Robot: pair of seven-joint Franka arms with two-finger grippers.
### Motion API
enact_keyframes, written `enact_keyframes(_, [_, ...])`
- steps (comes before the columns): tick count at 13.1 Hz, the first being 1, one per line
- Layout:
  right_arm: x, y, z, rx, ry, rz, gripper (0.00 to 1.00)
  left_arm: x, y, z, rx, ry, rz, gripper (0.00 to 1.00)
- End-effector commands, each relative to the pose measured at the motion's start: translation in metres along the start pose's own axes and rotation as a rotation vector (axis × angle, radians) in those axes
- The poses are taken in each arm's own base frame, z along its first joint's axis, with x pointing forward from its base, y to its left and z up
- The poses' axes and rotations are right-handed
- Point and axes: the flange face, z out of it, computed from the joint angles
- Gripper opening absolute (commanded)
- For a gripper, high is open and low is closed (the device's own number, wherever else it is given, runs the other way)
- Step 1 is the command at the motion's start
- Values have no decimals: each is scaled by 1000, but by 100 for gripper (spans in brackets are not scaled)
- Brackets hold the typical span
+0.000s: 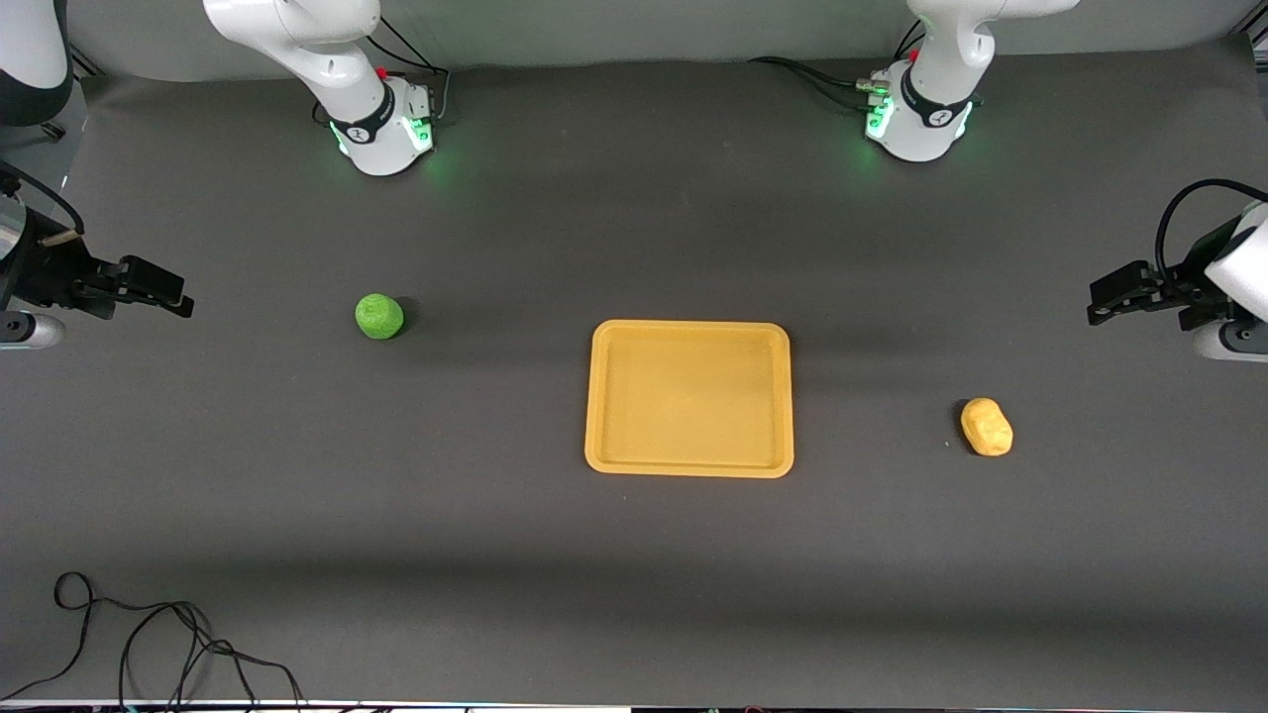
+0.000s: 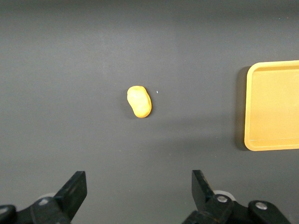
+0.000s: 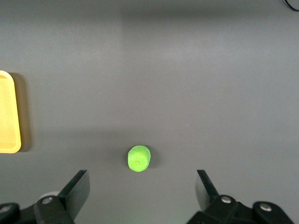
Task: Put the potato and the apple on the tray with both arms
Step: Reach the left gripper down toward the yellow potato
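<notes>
Tray (image 1: 690, 463): orange-yellow, bare inside, flat on the counter (image 1: 634, 574), midway between the two end effectors and well apart from both.
Potato (image 1: 987, 427): on the counter toward the left arm's end, below and near the left end effector (image 2: 139, 186), nothing touching it.
Apple (image 1: 378, 316): green, on the counter toward the right arm's end, near the right end effector (image 3: 142, 186).
Left end effector: up over the counter's end, fingers spread wide, holding nothing.
Right end effector: likewise raised, spread wide, holding nothing.

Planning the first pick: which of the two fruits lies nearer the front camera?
The potato, the yellow-tan lumpy oval toward the left arm's end. The green apple lies farther from that camera, toward the right arm's end.
</notes>
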Motion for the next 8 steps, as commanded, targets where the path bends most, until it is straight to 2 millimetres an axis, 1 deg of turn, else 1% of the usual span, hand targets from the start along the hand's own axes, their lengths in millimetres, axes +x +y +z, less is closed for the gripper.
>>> enact_keyframes(1, [2, -2, -4, 6, -3, -24, 100, -1, -2, -1, 11, 5, 13, 100])
enact_keyframes(3, [2, -1, -4, 6, -4, -24, 100, 0, -2, 1, 12, 1, 13, 100])
enact_keyframes(5, [3, 0, -3, 8, -6, -19, 100, -1, -2, 9, 10, -23, 15, 100])
enact_keyframes(6, [3, 0, -3, 8, -6, -21, 100, -1, -3, 17, 10, -26, 15, 100])
enact_keyframes(7, [3, 0, -3, 6, -6, -19, 100, 4, -2, 32, 12, -7, 18, 99])
enact_keyframes(8, [3, 0, -3, 8, -6, -19, 100, 6, -2, 55, 13, 6, 19, 97])
